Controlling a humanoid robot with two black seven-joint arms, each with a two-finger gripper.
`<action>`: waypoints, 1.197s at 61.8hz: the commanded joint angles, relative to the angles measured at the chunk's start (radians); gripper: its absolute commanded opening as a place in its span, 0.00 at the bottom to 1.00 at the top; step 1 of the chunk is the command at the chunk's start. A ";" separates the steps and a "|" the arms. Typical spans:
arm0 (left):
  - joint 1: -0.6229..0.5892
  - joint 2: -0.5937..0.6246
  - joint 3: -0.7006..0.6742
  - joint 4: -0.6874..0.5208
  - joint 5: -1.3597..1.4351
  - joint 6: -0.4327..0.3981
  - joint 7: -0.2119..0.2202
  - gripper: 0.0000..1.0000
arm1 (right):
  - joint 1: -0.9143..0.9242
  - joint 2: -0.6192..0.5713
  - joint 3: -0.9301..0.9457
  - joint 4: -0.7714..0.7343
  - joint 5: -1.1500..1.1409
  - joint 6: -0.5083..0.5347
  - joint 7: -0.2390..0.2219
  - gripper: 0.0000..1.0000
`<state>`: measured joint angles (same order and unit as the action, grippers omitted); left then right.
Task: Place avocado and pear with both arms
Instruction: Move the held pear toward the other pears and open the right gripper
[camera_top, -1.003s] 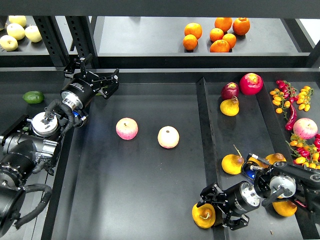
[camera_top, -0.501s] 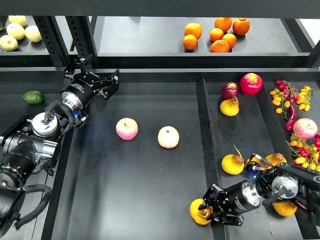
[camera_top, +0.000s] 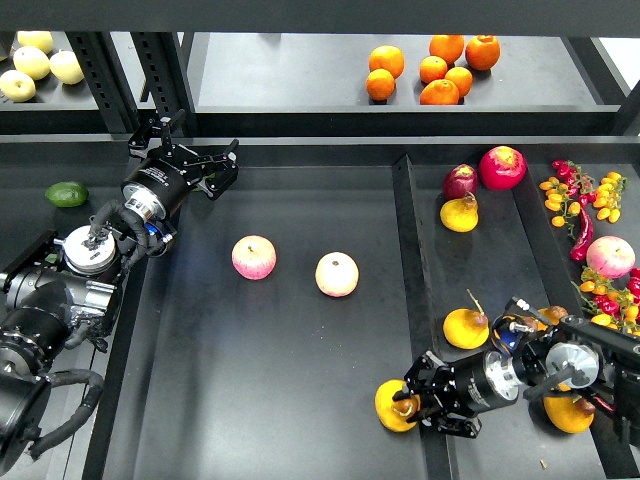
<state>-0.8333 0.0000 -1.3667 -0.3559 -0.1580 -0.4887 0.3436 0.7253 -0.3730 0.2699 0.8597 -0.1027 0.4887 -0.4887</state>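
The pear (camera_top: 388, 403), yellow-orange with a dark hollow patch, is held in my right gripper (camera_top: 408, 405), which is shut on it low at the front right corner of the middle tray (camera_top: 290, 380). A green oval avocado (camera_top: 67, 193) lies alone on the left section. My left gripper (camera_top: 197, 155) hovers at the back left of the middle tray, well to the right of the avocado. Its fingers are spread, with nothing seen between them.
Two pink-yellow apples (camera_top: 254, 257) (camera_top: 337, 274) lie mid-tray. A raised divider (camera_top: 412, 300) splits off the right section with a stemmed yellow pear (camera_top: 465, 327), another pear (camera_top: 459, 213), red fruits, chillies and small tomatoes. Oranges (camera_top: 435, 68) and pale apples (camera_top: 35, 65) sit on the back shelf.
My right gripper has carried the pear left and slightly up, from beside the divider into the middle tray. The left arm has not moved.
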 joint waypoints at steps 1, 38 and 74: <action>0.000 0.000 0.001 0.000 0.000 0.000 0.000 0.99 | 0.063 -0.009 0.002 0.001 0.066 0.000 0.000 0.04; -0.001 0.000 0.009 -0.009 0.000 0.000 0.000 0.99 | 0.121 -0.359 -0.104 0.098 0.215 0.000 0.000 0.05; -0.001 0.000 0.011 -0.009 0.000 0.000 0.000 0.99 | -0.081 -0.354 -0.101 0.053 0.190 0.000 0.000 0.05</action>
<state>-0.8347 0.0000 -1.3558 -0.3652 -0.1576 -0.4887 0.3436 0.6734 -0.7441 0.1630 0.9344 0.0919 0.4887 -0.4885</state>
